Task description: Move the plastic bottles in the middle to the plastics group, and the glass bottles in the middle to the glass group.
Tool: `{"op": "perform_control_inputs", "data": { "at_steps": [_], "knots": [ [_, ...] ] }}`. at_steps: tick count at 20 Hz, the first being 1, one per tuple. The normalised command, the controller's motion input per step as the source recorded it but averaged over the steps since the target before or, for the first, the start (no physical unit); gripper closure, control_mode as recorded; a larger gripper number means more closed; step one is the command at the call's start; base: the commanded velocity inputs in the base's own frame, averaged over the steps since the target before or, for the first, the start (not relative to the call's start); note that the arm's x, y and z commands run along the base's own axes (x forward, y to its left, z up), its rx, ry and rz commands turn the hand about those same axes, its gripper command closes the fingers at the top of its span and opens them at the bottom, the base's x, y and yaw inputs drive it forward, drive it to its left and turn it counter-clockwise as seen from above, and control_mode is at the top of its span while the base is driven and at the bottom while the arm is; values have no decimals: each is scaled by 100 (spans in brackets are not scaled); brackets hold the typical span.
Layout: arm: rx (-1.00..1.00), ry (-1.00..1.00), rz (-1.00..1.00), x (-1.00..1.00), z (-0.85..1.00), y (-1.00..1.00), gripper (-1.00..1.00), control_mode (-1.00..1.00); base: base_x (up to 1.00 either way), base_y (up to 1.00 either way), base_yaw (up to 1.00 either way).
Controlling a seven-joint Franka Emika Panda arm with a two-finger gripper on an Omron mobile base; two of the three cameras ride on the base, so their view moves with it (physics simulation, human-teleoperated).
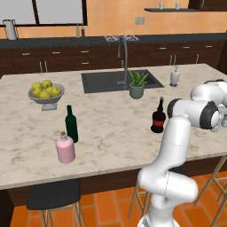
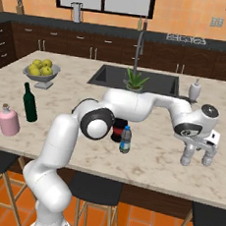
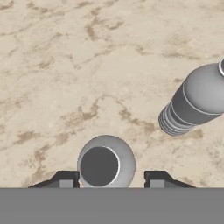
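From the left base view, one black bottle (image 1: 158,119) stood mid-counter (image 1: 106,119) — one green bottle (image 1: 71,124) and one pink bottle (image 1: 65,148) grouped left.

From the right, one blue-labelled bottle (image 2: 126,140) stood mid-counter; two grey bottles (image 2: 188,154) under the gripper (image 2: 197,158).

Hand view — fingertips (image 3: 65,179) parted, the bottle between them.

Standing between the two fingertips at the bottom of the hand view: a grey bottle (image 3: 106,165), seen cap-on, small gap on the right side only. Blocking the right middle: a second ribbed bottle (image 3: 192,101). Lying open across the upper and left parts: bare marble counter (image 3: 65,65). Crowding the centre of the right base view: blue-label bottle (image 2: 126,140) beside black bottle (image 2: 118,130).
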Motion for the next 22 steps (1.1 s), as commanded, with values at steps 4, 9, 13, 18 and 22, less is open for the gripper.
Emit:
{"op": "perform_control_inputs", "data": {
  "at_steps": [4,9,13,18,22],
  "knots": [
    [-3,0,0,0,18,0,-100,-100,0,0,0],
    [-1,0,5,-15,64,19,-100,-100,0,0,0],
    [-4,0,9,-42,62,66,-100,-100,0,0,0],
    [-5,5,15,-77,17,76,-100,-100,0,0,0],
    [-2,8,19,-31,0,95,-100,-100,0,0,0]
  ]
}}
